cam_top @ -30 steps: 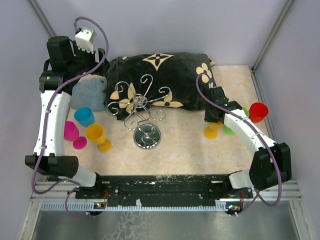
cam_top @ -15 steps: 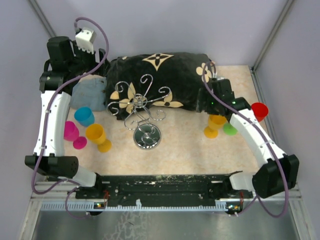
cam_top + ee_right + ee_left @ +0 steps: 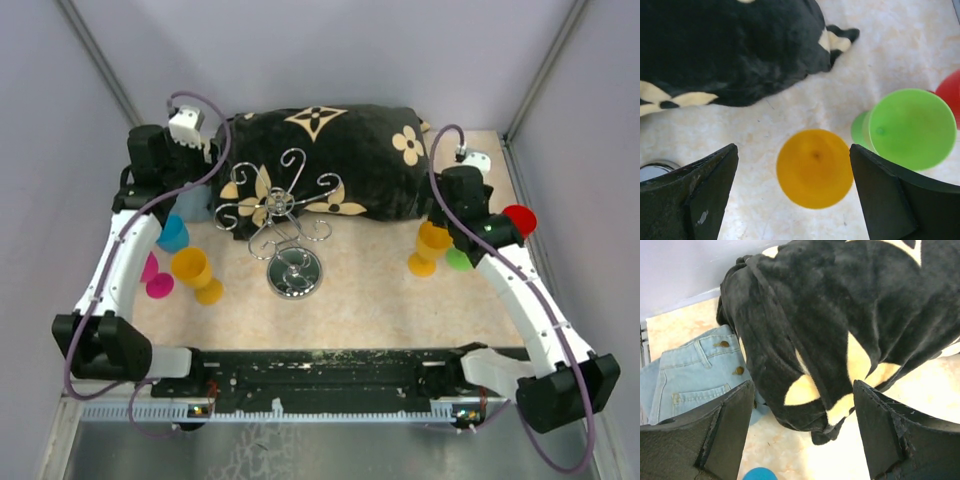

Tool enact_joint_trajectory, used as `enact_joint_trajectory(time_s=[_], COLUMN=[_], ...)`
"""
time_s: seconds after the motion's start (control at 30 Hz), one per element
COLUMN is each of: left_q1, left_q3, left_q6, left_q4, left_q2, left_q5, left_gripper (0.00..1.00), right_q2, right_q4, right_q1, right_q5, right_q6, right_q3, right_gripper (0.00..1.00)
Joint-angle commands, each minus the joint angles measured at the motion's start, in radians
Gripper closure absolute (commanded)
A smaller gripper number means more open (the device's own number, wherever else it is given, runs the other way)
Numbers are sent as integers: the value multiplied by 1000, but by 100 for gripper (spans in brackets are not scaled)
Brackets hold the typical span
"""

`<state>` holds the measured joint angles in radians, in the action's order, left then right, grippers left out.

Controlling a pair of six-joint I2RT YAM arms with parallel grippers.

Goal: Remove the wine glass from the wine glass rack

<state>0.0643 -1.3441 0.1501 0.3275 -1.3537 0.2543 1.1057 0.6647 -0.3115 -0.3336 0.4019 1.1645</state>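
The right gripper (image 3: 792, 150) is hovering with its fingers spread wide, gripping nothing. The orange glass (image 3: 815, 167) is standing upright on the table (image 3: 360, 290) directly beneath the gap, touching neither finger. Just to the gripper's right the green glass (image 3: 907, 127) is standing, and the red glass (image 3: 950, 90) is showing at the far right past it. Ahead of the fingers and to their left the black blanket (image 3: 715, 50) is lying bunched. Well off to this gripper's left the rack (image 3: 280, 205) is standing on its shiny round base, its curled arms spreading out in front of the blanket, apart from every glass. The left gripper (image 3: 802, 385) is also hanging wide open and holding nothing, over the blanket's end. The folded jeans (image 3: 690, 370) are lying under its left finger, the blue glass (image 3: 759, 474) is peeking in just below, and the rack is sitting to its right.
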Motion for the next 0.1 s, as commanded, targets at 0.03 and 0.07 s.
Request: enact_joint_trajectory(time_s=[0.03,0.07], left_q1=[-29,-32], left_q3=[41,41], left_q6=[-57,-60], left_q4=[-174,-177], left_q2=[51,50], left_q5=[-20,-23], left_gripper=[15,15], right_q2=[-64,-67], right_q4=[-66,-68], right_q1=[-3,-3], right_q5=[-69,-64], right_q6=[3,3], right_q3=[-55,-56], right_gripper=[7,7])
